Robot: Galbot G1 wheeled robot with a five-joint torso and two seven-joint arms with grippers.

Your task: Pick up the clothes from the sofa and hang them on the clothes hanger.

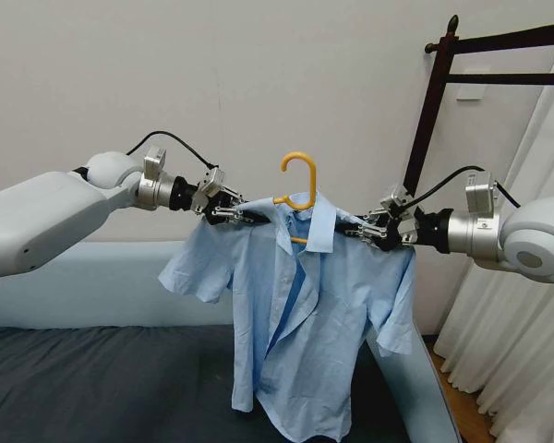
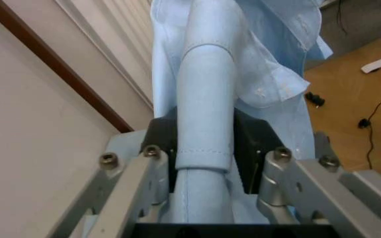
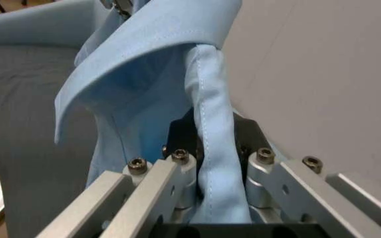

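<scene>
A light blue shirt [image 1: 295, 314], draped on a yellow hanger [image 1: 300, 175], is held aloft above the sofa [image 1: 74, 378] — one shoulder lies between the left gripper's opening fingers, the other is clamped by the right gripper [image 1: 355, 231] — with a dark wooden rack [image 1: 429, 120] seen behind.

Holds both arms raised and reaching inward toward each other, forearms close to level. Bends the left arm at the elbow and points the left gripper [image 1: 244, 215] to the right and slightly down, jaws easing open around a fold of the shirt [image 1: 305, 314]. Points the right gripper [image 1: 356, 231] to the left, a little lower, jaws closed on cloth. Presses dark pads [image 2: 160, 141] flat against the pinched fold from both sides. Sets the two grippers well apart, facing each other.
</scene>
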